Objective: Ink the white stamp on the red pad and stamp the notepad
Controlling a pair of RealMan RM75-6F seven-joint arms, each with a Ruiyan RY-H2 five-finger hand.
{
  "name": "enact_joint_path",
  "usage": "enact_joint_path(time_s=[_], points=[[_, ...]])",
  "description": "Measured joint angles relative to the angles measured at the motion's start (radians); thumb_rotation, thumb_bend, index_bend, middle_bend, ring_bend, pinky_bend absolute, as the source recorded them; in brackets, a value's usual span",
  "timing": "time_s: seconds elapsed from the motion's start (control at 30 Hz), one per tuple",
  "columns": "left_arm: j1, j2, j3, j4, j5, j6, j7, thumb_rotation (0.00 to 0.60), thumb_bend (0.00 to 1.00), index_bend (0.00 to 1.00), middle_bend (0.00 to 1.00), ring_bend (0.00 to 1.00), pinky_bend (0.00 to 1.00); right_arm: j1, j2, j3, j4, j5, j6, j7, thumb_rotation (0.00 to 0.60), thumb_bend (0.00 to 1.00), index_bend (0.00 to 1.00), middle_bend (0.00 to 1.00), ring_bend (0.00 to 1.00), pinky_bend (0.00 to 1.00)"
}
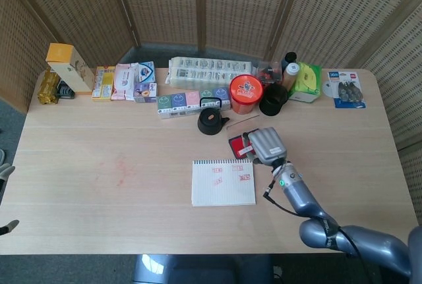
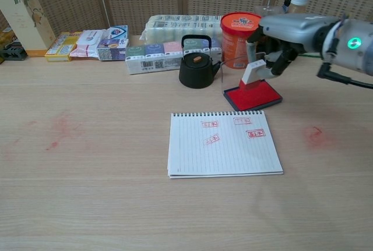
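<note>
The notepad (image 2: pixel 224 144) lies flat and open in the middle of the table (image 2: pixel 87 163), a few red marks on its top lines. Just behind it sits the red pad (image 2: pixel 253 95) (lid propped up). The right hand (image 2: pixel 280 38) pinches the white stamp (image 2: pixel 252 74) by its body, in the air above the ink, apparently to load it. The left hand's fingertips show at the left edge of the head view.

A light wooden table (image 1: pixel 99 185) with rounded corners fills most of the head view, its surface marked by faint red smudges (image 1: pixel 120 167). Behind it stands a folding screen of woven rattan panels (image 1: pixel 165 4) in dark wooden frames. Grey floor (image 1: pixel 12 122) shows past the table's left edge.
</note>
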Motion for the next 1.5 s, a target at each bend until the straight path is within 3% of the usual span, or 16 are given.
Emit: enact_joint_path(time_s=[0.27,0.57,1.5], points=[[-0.023,0.002,-0.014,0.017,-0.051,-0.053,-0.025,0.6,0.0,0.0,0.0,0.0,0.01,0.142,-0.143,0.013,0.193,0.233,-0.033,-0.155,0.6,0.46,0.59,1.0,1.0,1.0],[-0.036,0.0,-0.021,0.026,-0.083,-0.085,-0.031,0.6,0.0,0.0,0.0,0.0,0.01,0.211,-0.229,-0.008,0.355,0.296,-0.079,-0.177,0.6,0.46,0.6,1.0,1.0,1.0],[-0.031,0.007,-0.017,0.025,-0.069,-0.075,-0.053,0.6,0.0,0.0,0.0,0.0,0.01,0.236,-0.276,-0.036,0.434,0.326,-0.062,-0.177,0.6,0.46,0.6,1.0,1.0,1.0]])
